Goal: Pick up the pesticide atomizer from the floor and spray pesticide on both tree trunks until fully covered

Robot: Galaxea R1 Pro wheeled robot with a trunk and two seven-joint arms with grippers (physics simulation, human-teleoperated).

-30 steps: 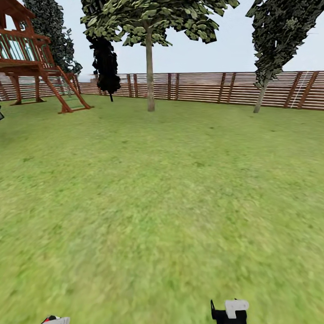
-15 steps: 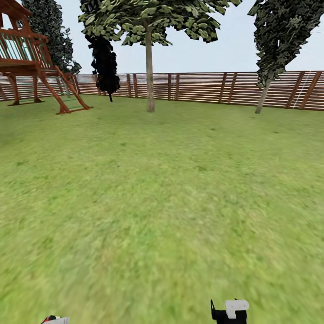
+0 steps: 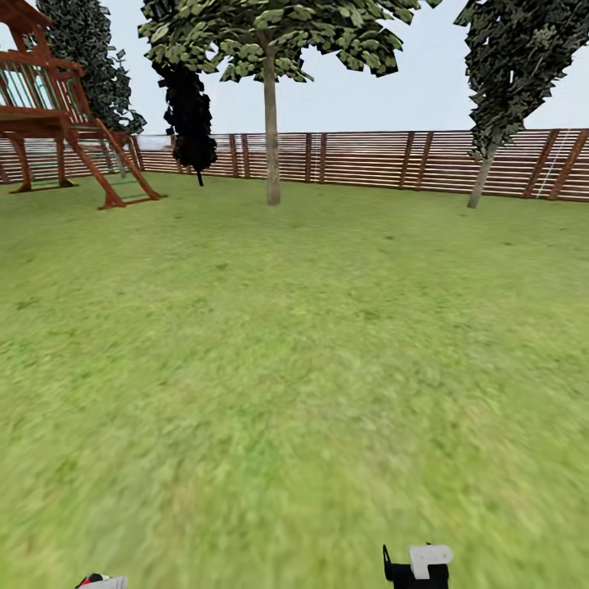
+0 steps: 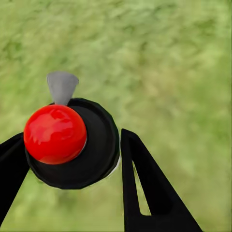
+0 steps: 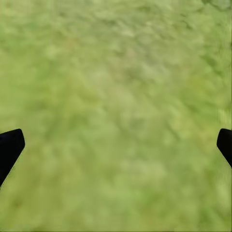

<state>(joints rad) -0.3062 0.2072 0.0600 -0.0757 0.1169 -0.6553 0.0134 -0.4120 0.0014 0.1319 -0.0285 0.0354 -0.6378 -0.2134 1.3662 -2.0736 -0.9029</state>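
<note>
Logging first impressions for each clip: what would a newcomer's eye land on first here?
Probably the atomizer with its glossy red cap, sitting between the left gripper fingers above blurry grass. In the head view, a straight-trunked tree stands centre against the slatted wooden fence, with a red-brown play tower far left. The right gripper is spread wide over bare lawn.

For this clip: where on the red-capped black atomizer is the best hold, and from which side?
On the round black body below the red cap, fingers flanking its sides as the left gripper does now; the grey nozzle stays unblocked, pointing away.
</note>
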